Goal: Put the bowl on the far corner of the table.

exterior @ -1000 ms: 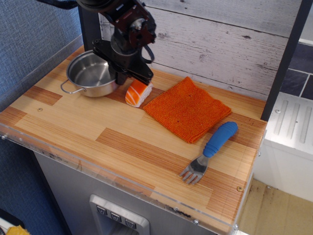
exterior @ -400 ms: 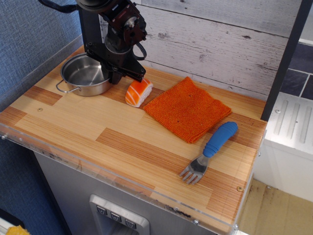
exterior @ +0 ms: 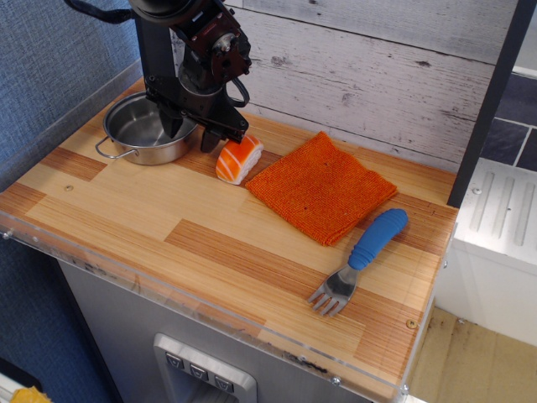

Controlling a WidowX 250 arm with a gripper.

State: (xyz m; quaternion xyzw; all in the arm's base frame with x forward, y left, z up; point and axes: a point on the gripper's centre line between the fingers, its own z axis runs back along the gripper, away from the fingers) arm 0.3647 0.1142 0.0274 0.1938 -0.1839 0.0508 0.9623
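Observation.image, the only view I have, shows the bowl (exterior: 144,128) sitting on the table (exterior: 210,243) at its far left corner, close to the back wall and the blue side panel. It rests flat on the wood, one wire loop handle pointing toward the near left edge. I see nothing inside it: the steel bottom only reflects light.

My end effector (exterior: 190,128) is at the bowl's right rim with its fingers spread. One finger dips inside the bowl and the other comes down outside the wall, on the side of the salmon sushi piece (exterior: 236,159). The fingers straddle the rim, and from this angle they look open rather than pinched on the metal.

I judge that the placement is essentially done and I am at the release. The next move calls for a straight lift, so the inner finger clears the rim without hooking it and dragging the bowl back from the corner. The outer finger is just beside the sushi piece, so any sideways drift on the way up could knock it.

An orange cloth (exterior: 321,186) lies right of the sushi, and a blue-handled fork (exterior: 361,258) is nearer the front right edge, both well apart from the bowl.
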